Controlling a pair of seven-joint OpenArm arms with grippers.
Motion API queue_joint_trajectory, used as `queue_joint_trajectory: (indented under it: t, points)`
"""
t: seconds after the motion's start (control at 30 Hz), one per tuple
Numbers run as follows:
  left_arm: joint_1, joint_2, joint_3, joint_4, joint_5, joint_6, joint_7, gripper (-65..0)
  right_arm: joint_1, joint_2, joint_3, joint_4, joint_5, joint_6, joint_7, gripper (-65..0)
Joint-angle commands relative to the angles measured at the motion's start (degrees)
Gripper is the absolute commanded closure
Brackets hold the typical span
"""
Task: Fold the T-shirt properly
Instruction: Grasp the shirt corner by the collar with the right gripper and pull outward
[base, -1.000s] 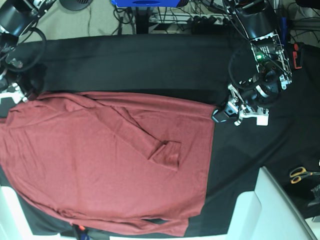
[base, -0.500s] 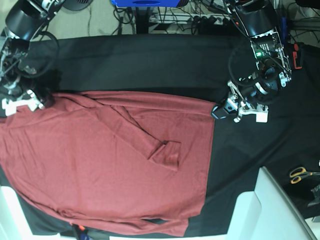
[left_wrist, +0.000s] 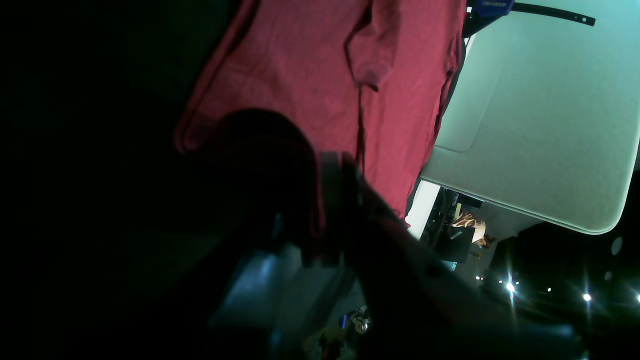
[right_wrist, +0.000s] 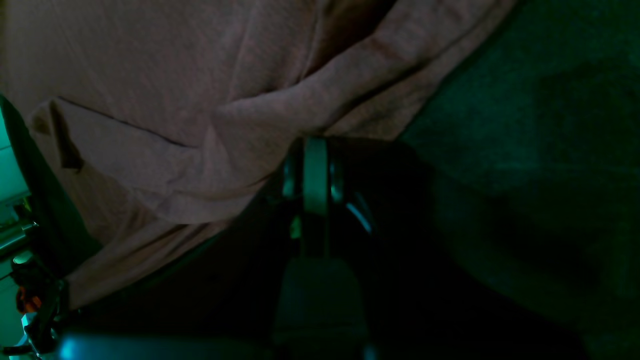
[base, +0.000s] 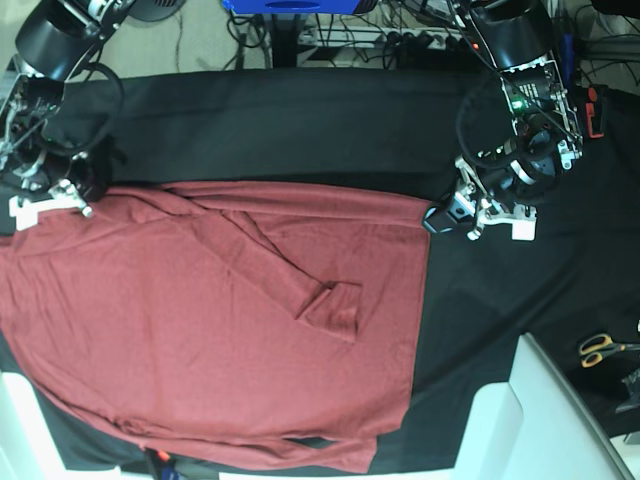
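Base view shows the brick-red long-sleeved knit T-shirt (base: 200, 330) spread lengthwise across the black cloth table cover (base: 300, 130), the right gripper (base: 68, 193) clamped at its far left corner, the left gripper (base: 440, 217) pinched at its far right corner.

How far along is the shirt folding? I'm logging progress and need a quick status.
Early stage. Done: one sleeve already lies folded across the body of the T-shirt, which is spread flat on the black table cover. In hand: the right pincer is shut at the shirt's far corner, and the left pincer is shut at the other far corner. Left: the body itself is not yet folded.
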Motion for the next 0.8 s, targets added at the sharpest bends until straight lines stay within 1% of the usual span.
queue_joint_trajectory:
  t: [0.0,0.07,0.2,0.4,0.47,0.53,0.77]
  points:
    - [-0.62,-0.49,0.00,1.04,-1.42,-0.47,0.10,0.0,0.88,0.97,0.05,0.79,0.92,0.23,0.21,-0.6]
    - [-0.62,-0.49,0.00,1.04,-1.42,-0.47,0.10,0.0,0.88,0.97,-0.04,0.79,0.92,0.23,-0.06,-0.6]
    - [-0.53,-0.49,0.00,0.87,-1.42,-0.47,0.10,0.0,1.76,0.97,-0.04,1.67,1.09,0.23,-3.31,-0.6]
    - [-0.53,-0.40,0.00,0.87,-1.42,-0.47,0.10,0.0,3.08,0.79,-0.21,5.01,0.83,0.14,-3.84,-0.5]
    - [-0.53,-0.40,0.00,0.78,-1.42,-0.47,0.10,0.0,3.60,1.06,-1.71,5.18,0.83,-1.36,-3.84,-0.5]
    - [-0.36,-0.40,0.00,0.78,-1.42,-0.47,0.10,0.0,3.87,1.06,-2.94,5.18,0.83,-2.15,-3.40,-0.5]
    - [0.35,-0.40,0.00,1.04,-1.42,-0.47,0.10,0.0,8.53,1.50,-6.72,4.83,0.39,-2.59,-3.22,-0.5]
